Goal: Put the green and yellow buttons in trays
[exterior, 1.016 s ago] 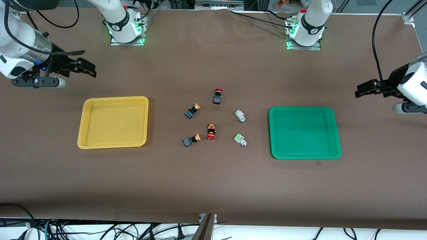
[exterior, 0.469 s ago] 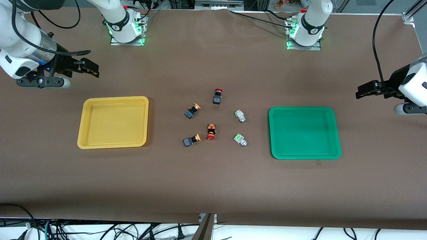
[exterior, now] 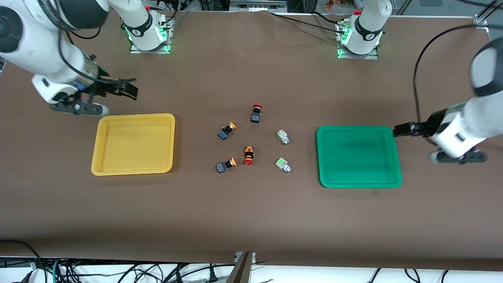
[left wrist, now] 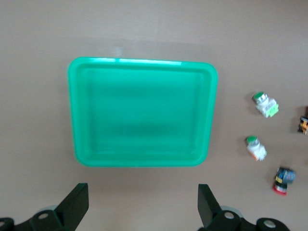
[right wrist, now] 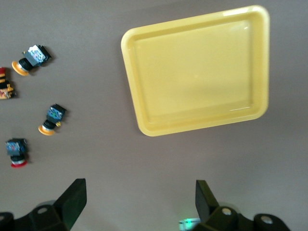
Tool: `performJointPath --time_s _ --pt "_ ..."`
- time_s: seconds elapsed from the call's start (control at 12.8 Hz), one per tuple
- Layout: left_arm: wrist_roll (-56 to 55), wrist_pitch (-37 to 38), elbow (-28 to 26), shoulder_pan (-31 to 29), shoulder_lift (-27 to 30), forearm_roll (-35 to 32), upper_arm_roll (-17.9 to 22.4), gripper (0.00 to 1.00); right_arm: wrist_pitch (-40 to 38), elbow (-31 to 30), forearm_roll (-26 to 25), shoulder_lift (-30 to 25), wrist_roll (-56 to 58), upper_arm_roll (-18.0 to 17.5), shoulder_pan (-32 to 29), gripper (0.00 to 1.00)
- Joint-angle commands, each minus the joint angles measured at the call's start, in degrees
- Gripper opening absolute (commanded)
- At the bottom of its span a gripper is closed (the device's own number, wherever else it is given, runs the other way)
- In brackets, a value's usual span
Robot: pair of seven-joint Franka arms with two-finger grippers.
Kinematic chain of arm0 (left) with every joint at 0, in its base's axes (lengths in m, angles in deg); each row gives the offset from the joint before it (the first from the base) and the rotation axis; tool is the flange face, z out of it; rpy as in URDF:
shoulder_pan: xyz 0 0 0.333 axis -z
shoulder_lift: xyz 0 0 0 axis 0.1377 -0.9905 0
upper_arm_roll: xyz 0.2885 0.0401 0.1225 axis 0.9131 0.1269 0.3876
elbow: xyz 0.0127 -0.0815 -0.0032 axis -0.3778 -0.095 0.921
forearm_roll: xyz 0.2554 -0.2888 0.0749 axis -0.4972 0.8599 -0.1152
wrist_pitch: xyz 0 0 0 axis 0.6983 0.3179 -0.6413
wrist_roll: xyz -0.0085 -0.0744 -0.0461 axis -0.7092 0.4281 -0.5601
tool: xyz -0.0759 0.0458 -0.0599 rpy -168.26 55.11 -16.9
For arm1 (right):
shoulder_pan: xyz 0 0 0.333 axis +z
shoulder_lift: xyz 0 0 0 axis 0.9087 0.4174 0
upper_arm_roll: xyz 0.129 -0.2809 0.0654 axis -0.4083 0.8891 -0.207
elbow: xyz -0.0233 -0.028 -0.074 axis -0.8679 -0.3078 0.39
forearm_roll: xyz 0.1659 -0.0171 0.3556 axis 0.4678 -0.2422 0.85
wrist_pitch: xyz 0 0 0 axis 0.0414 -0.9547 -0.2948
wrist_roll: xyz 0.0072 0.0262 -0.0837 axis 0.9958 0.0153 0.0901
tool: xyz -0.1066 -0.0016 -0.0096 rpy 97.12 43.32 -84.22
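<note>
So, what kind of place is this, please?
Probably a robotics lab test bench. Two arm bases are bolted to a table under brown cloth, loose cables hang at its edge, and sorting trays, yellow and green, flank switch buttons.

We see a wide table (exterior: 251,220) covered in a plain brown sheet, evenly lit from above. Along its near edge, tangled black cables (exterior: 118,271) lie on a pale floor. At its upper edge stand metal frames (exterior: 257,5).
</note>
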State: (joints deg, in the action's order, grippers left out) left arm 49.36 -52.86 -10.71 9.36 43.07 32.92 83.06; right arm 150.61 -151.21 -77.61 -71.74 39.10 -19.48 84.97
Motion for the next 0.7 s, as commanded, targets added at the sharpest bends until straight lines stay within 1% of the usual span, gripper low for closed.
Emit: performJointPath --time_s 0.0,0.08,0.16,0.23,0.31,0.39,0.47,0.55,0.62 --pt "-9.86 -5.9 2.02 6.35 -6.88 0.32 0.4 1.0 6.08 0.5 4.17 6.58 -9.58 -0.05 2.75 1.0" --pt "-14.16 -6.71 2.02 8.9 -8.38 0.23 0.4 1.0 9.41 0.5 4.27 9.65 -14.4 -0.05 5.03 1.0" --pt "-17.68 -9.24 2.02 10.58 -10.66 0.23 0.4 1.0 13.27 0.5 4.36 12.82 -20.63 -0.05 7.06 1.0" --pt "-21.02 -12.31 1.32 13.29 -11.73 0.23 0.49 1.0 16.88 0.5 4.45 15.81 -25.82 -0.05 9.08 1.0" --pt "-26.97 -15.82 -0.86 15.84 -12.43 -0.12 0.49 1.0 20.4 0.58 4.53 18.27 -30.66 -0.05 11.1 1.0" --pt "-34.08 -21.69 -4.1 16.91 -12.44 -0.3 0.05 1.0 23.56 0.58 4.54 20.73 -35.32 -0.05 12.95 1.0" --pt "-38.5 -27.14 -7.61 17.18 -12.44 -0.39 -2.39 1.0 26.29 0.58 4.54 22.76 -38.06 -0.05 14.27 0.99" --pt "-41.07 -31.9 -10.69 17.27 -12.53 -0.48 -4.15 1.0 28.76 0.67 6.28 24.78 -40.09 -0.05 14.98 0.99" --pt "-42.49 -35.6 -14.38 17.71 -12.27 -2.22 -5.04 1.0 31.74 0.67 10.47 26.8 -40.55 -0.14 15.42 0.99"
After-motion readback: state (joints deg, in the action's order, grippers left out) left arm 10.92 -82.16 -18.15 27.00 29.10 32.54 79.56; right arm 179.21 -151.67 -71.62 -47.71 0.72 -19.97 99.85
